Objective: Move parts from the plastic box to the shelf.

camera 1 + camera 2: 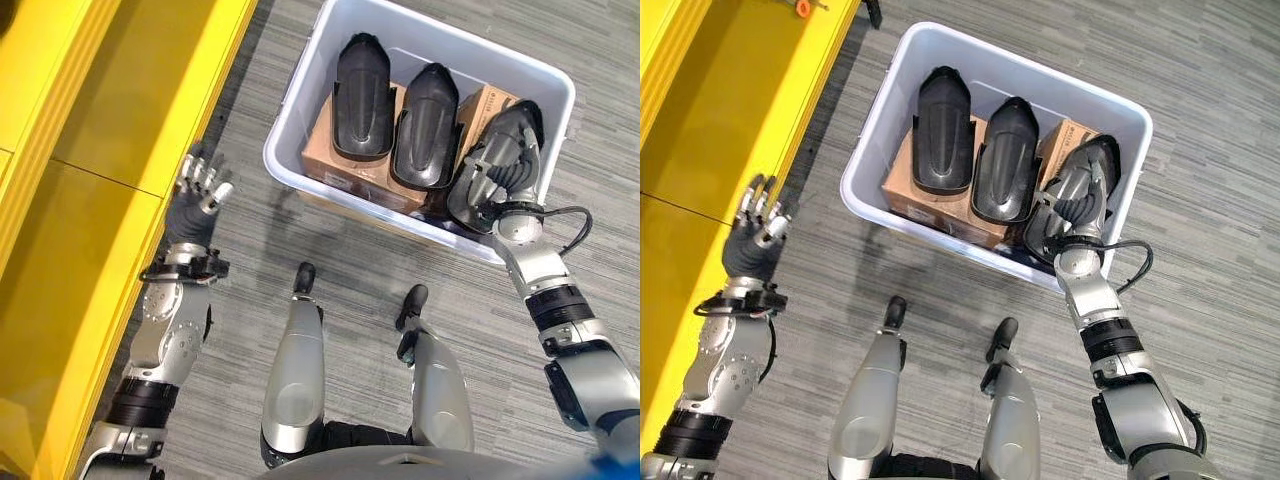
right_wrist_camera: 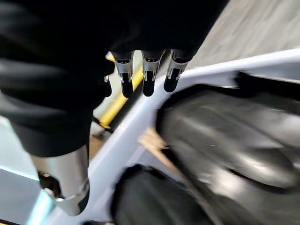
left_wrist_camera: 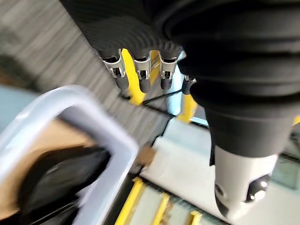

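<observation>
A white plastic box (image 1: 293,97) on the floor holds three black moulded parts lying on cardboard cartons (image 1: 322,152). Two parts (image 1: 363,95) (image 1: 428,125) lie side by side in the middle. The third part (image 1: 522,122) leans at the box's right end, and my right hand (image 1: 497,175) lies on it from the near side, fingers fairly straight. In the right wrist view those fingers (image 2: 145,70) reach over this part (image 2: 225,140) near the box rim (image 2: 126,136). My left hand (image 1: 195,200) hovers open and empty beside the yellow shelf (image 1: 100,120).
The shelf runs along the left side, with grey striped carpet (image 1: 250,230) between it and the box. An orange item (image 1: 802,8) lies at the shelf's far end. In the left wrist view the box's corner (image 3: 93,108) and a black part (image 3: 61,173) show.
</observation>
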